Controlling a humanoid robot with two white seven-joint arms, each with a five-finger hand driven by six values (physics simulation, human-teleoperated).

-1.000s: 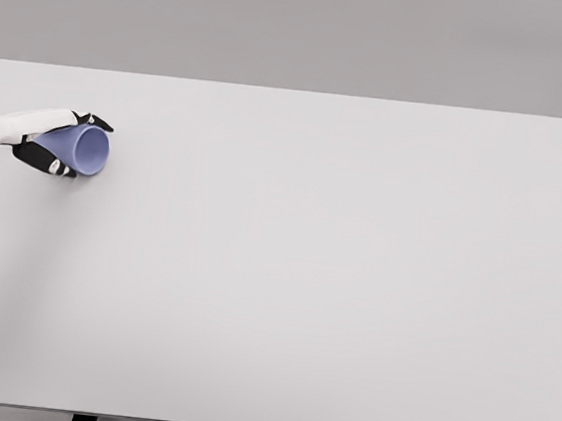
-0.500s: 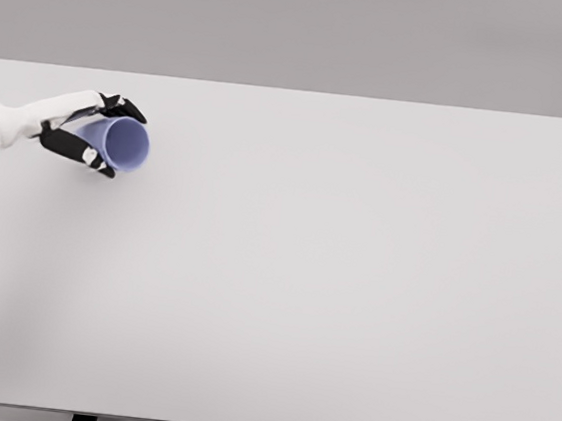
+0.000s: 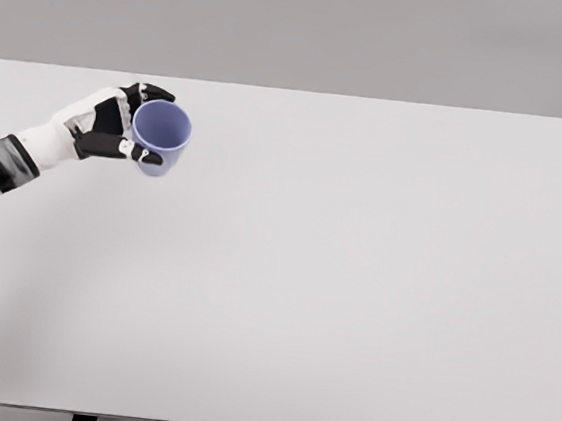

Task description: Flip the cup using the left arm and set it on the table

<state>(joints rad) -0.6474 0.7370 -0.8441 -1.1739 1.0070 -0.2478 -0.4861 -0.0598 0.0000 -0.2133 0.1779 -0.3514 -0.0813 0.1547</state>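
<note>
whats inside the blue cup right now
Nothing shows inside the blue cup: its mouth faces the camera and only the bare blue inner wall is visible. The left robot hand grips it from the side, covering part of its outer wall.

Bright even light, faint soft shadows, no glare, slightly soft render

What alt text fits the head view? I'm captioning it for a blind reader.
A white robot left hand grips a blue cup over the far left of a plain white table, the cup's open mouth turned up toward the camera. Black fingers wrap around its sides.
</note>
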